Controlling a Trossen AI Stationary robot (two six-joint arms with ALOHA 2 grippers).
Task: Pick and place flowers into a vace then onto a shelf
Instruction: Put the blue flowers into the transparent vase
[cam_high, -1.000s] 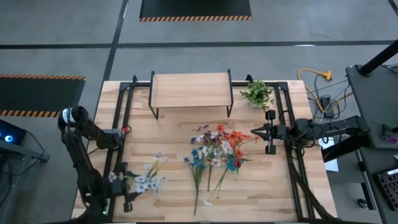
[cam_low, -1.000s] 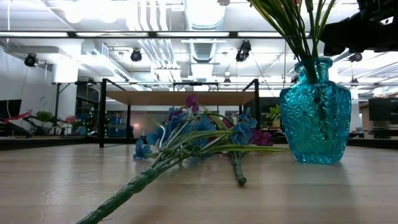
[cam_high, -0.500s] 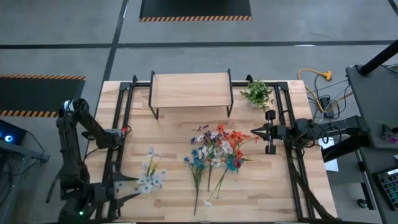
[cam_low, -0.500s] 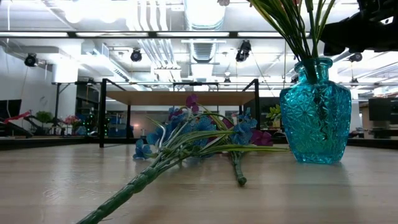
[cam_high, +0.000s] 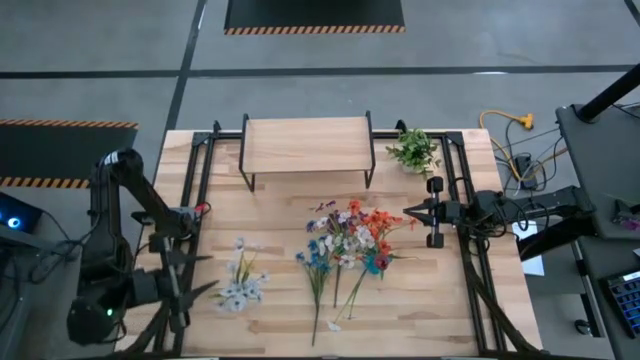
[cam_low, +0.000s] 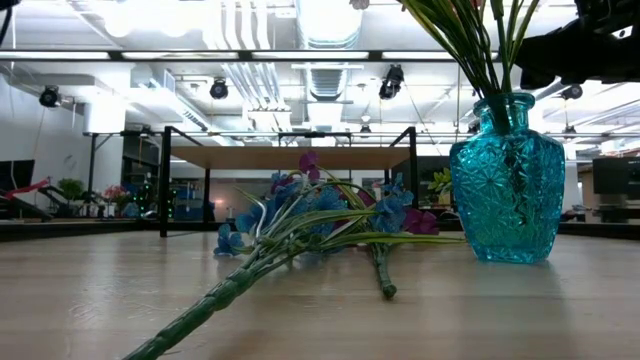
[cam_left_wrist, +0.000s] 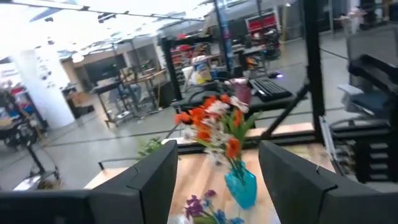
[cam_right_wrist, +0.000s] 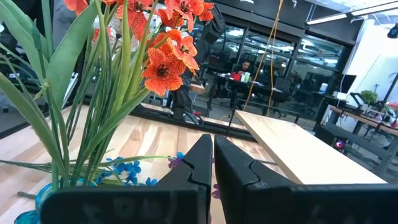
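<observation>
Wooden boards make up the table (cam_high: 280, 300) seen from above. The flowers (cam_high: 345, 245) lie in a bunch near the middle of it, with a few pale ones (cam_high: 240, 285) lying apart, closer to the left side. The shelf (cam_high: 307, 146) stands at the far edge, well apart from the flowers. A green leafy plant (cam_high: 414, 150) sits just beside the shelf. The left gripper (cam_high: 190, 280) is raised at the left front, near the pale flowers, and its fingers stand apart with nothing between them. The right gripper (cam_high: 410, 212) rests at the right side, just beside the orange blooms, with its fingers pressed together.

From table height, a blue glass vase (cam_low: 507, 190) holds green stems. More flowers (cam_low: 300, 225) lie flat on the table beside it, and the shelf (cam_low: 290, 158) stands behind them.

The left wrist view shows two dark fingers (cam_left_wrist: 149, 180) wide apart. Between them, farther off, stands the vase (cam_left_wrist: 241, 186) with orange and white flowers (cam_left_wrist: 214, 124).

The right wrist view shows its own fingers (cam_right_wrist: 202, 168) shut tight, holding nothing. Orange blooms (cam_right_wrist: 168, 50) and green stems rise close by, and the shelf top (cam_right_wrist: 292, 149) lies ahead.
</observation>
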